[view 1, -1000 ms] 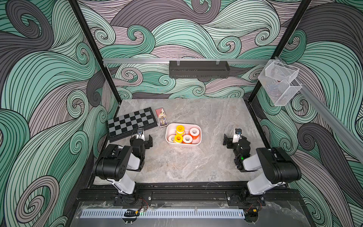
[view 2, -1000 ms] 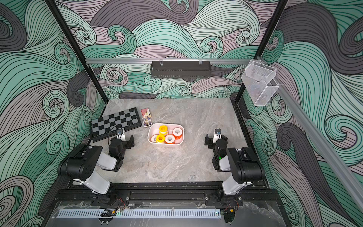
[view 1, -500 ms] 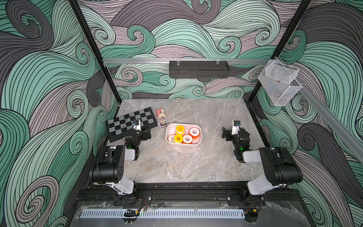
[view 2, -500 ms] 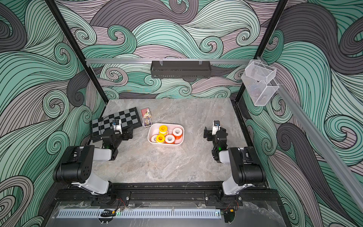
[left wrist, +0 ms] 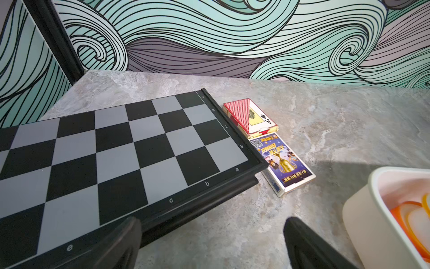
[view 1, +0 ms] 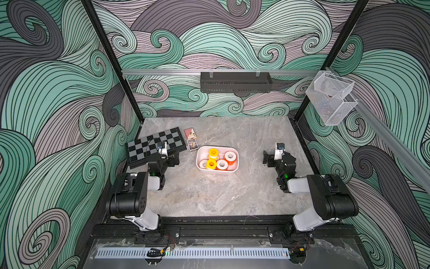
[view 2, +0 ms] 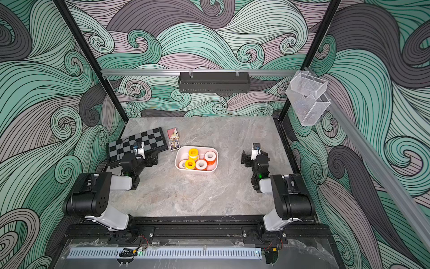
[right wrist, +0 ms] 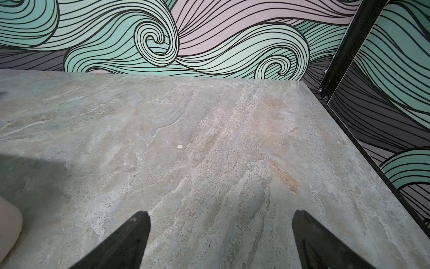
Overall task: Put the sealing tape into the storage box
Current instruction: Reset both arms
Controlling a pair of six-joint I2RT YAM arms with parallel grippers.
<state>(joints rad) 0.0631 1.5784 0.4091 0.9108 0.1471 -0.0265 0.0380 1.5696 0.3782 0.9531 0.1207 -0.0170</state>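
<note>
The storage box [view 1: 197,160] [view 2: 176,160], a shallow white tub, sits mid-table with several rolls of sealing tape in it: yellow ones [view 1: 213,152] [view 2: 193,152] and white-faced orange ones [view 1: 230,156] [view 2: 210,156]. My left gripper [view 1: 174,160] [view 2: 154,160] hangs open and empty left of the box, by the chessboard's near edge. In the left wrist view the gripper [left wrist: 213,223] spans bare table, with the box wall [left wrist: 363,209] and the tape [left wrist: 416,223] beside it. My right gripper [view 1: 267,160] [view 2: 245,160] [right wrist: 221,214] is open and empty right of the box, whose corner [right wrist: 9,223] just shows.
A black-and-grey chessboard [view 1: 156,145] [left wrist: 116,151] lies at the left. Two card boxes [view 1: 190,133] [view 1: 192,144] [left wrist: 251,116] [left wrist: 283,163] lie between it and the tub. A long black tray [view 1: 235,82] hangs on the back rail, and clear mesh baskets [view 1: 330,97] hang at the right wall.
Both arms have stretched out low, carrying the open grippers a little toward the back. The tub and its rolls have not moved.
</note>
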